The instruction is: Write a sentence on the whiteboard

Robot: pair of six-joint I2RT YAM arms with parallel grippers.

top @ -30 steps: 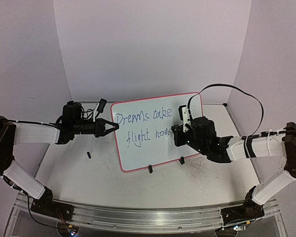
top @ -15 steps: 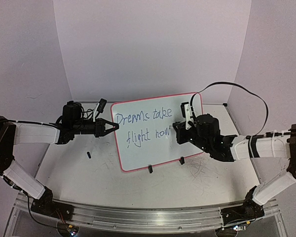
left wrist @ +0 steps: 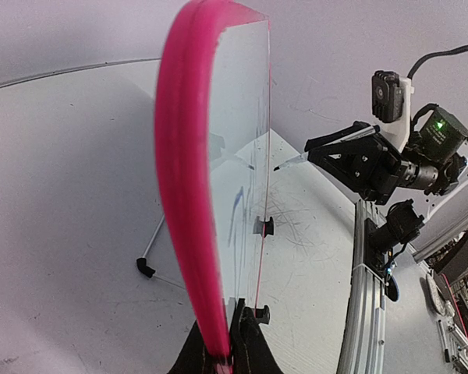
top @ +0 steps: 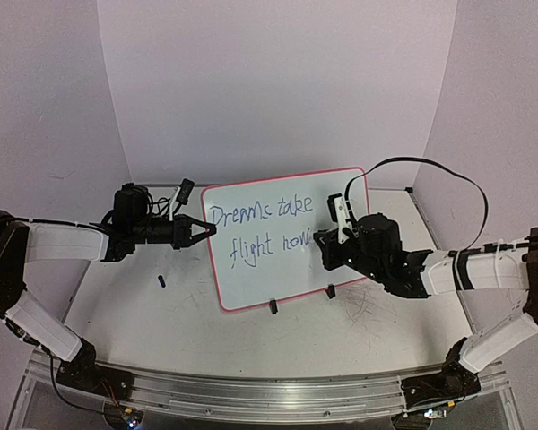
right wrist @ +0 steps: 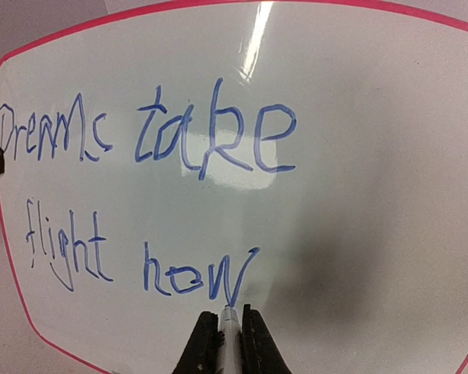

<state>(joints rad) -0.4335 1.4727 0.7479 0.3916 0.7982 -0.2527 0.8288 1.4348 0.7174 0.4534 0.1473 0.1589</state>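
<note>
The white rectangular whiteboard (top: 278, 279) with its thin pink-red rim stands mid-frame in the top view on two small black clip feet (top: 273, 306), on the scuffed grey-white tabletop (top: 179, 313). Blue handwriting (right wrist: 210, 140) on it reads "Dreams take flight now". At centre left the left gripper (top: 208, 230) has its jaws clamped on the board's left rim, while right of centre the right gripper (top: 322, 242) pinches a slim grey marker (right wrist: 229, 321), tip at the foot of the last "w".

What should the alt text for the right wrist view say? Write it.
A marker pinched in the right gripper points at a pink-rimmed whiteboard, its tip by the last letter of blue handwriting reading "Dreams take flight now".
</note>
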